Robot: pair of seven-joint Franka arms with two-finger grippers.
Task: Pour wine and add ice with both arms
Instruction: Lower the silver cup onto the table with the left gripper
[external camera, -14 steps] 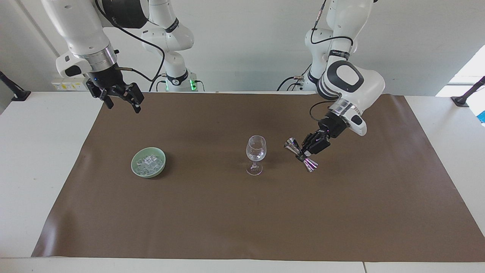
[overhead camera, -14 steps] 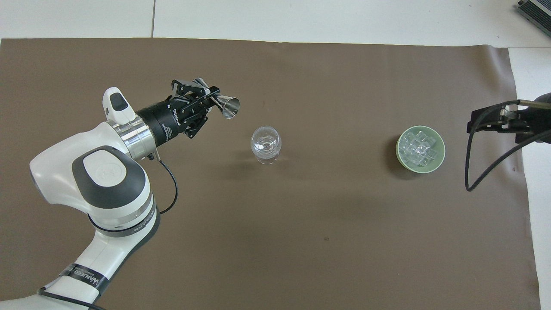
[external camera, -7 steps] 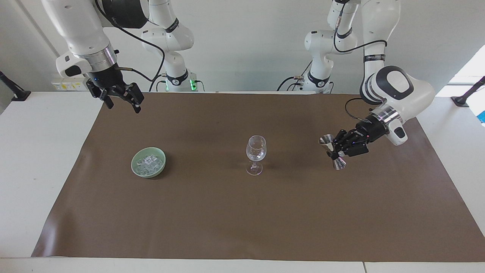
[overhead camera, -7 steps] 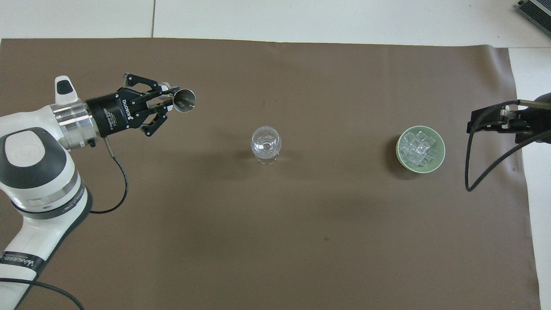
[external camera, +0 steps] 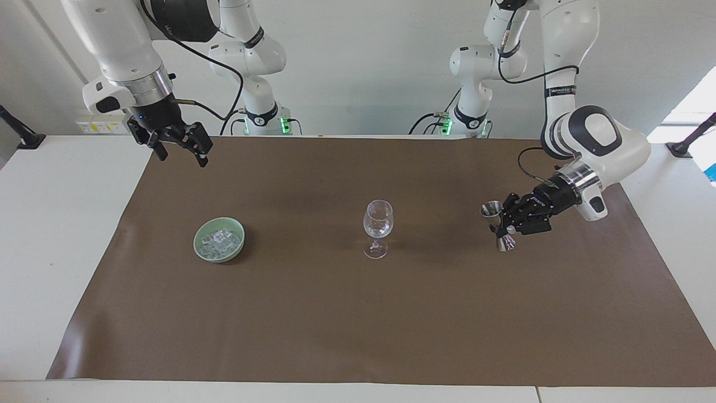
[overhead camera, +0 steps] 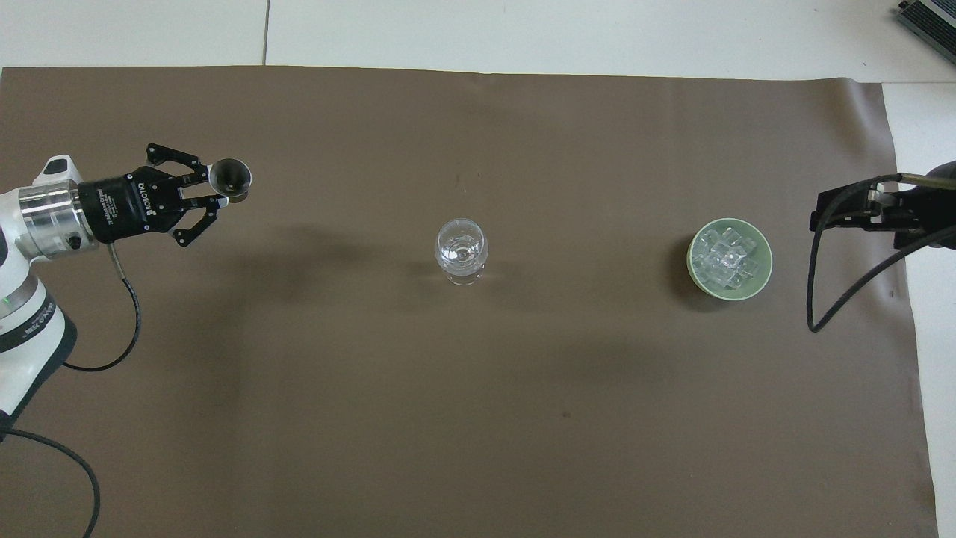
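overhead view: jigger (overhead camera: 230, 176) apparently upright

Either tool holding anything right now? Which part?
Left tool is shut on the metal jigger, gripped at its narrow waist, upright. Right tool is open and holds nothing.

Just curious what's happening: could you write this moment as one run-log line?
left gripper: shut on jigger, upright, over mat | right gripper: open, waiting | glass: mid-mat | ice: in green bowl
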